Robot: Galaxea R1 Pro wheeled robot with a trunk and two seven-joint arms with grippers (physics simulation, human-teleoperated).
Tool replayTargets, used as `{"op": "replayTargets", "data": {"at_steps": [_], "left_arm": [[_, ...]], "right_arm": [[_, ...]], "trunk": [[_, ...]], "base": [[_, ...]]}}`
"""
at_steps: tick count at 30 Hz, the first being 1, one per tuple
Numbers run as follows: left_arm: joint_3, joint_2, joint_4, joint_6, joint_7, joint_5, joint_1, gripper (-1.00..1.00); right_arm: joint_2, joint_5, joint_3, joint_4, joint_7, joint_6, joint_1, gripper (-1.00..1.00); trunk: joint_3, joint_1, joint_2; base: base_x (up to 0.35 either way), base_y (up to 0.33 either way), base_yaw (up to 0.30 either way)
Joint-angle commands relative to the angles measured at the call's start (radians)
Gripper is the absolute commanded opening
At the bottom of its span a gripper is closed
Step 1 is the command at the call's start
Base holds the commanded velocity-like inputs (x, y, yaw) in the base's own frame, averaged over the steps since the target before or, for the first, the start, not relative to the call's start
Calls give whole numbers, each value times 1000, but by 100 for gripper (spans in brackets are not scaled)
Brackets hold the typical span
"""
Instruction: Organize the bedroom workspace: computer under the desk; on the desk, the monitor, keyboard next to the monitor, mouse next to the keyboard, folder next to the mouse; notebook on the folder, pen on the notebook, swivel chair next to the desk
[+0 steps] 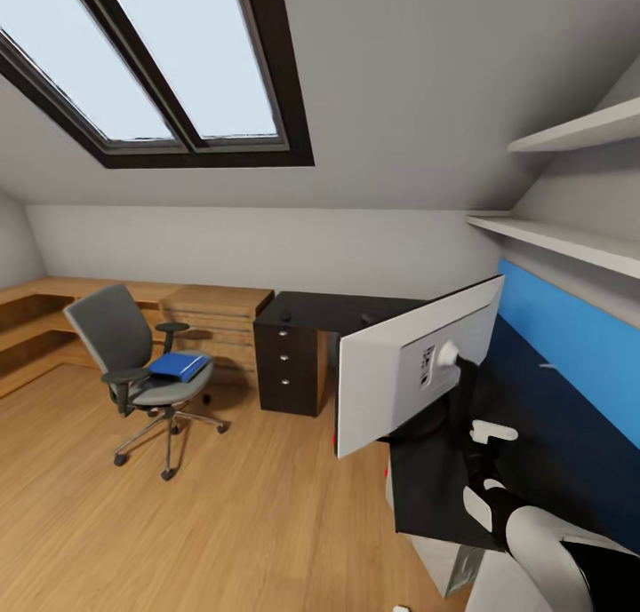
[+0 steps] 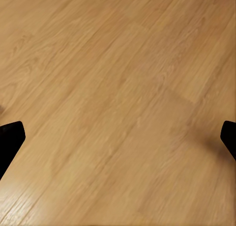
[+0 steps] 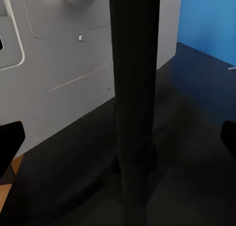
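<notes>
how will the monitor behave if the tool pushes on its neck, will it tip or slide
The monitor looks top-heavy: a wide screen on one thin neck, so a high push would probably tip it. A low push near the base may slide it, since the desk looks glossy. The right tool brackets the neck.

Daylight pours in from the skylight (image 1: 151, 61) above me, its 2 panes washed out to pale, featureless white-blue. The room reads bright and even, with soft shadows under the swivel chair (image 1: 142, 363) on the wooden floor (image 1: 178, 523). Straight lines stay straight toward the head view's edges. My right wrist view is dim: the monitor (image 3: 64, 54) looks flat grey, its black neck nearly detailless. My left wrist view is warm, slightly soft.
</notes>
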Motion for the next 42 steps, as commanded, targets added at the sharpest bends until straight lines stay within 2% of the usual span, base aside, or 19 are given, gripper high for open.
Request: {"op": "replayTargets", "data": {"at_steps": [1,42], "left_arm": [[-2,0,-1,-2,3,10,0,100],[-2,1,0,-3,3,11,0,100]], "right_arm": [[0,-5,-1,1,3,-4,-1,100],[0,-5,-1,1,3,-4,-1,100]], "trunk": [[-1,1,-1],[-1,1,-1]], "base": [[239,-75,0],[98,-36,0]]}}
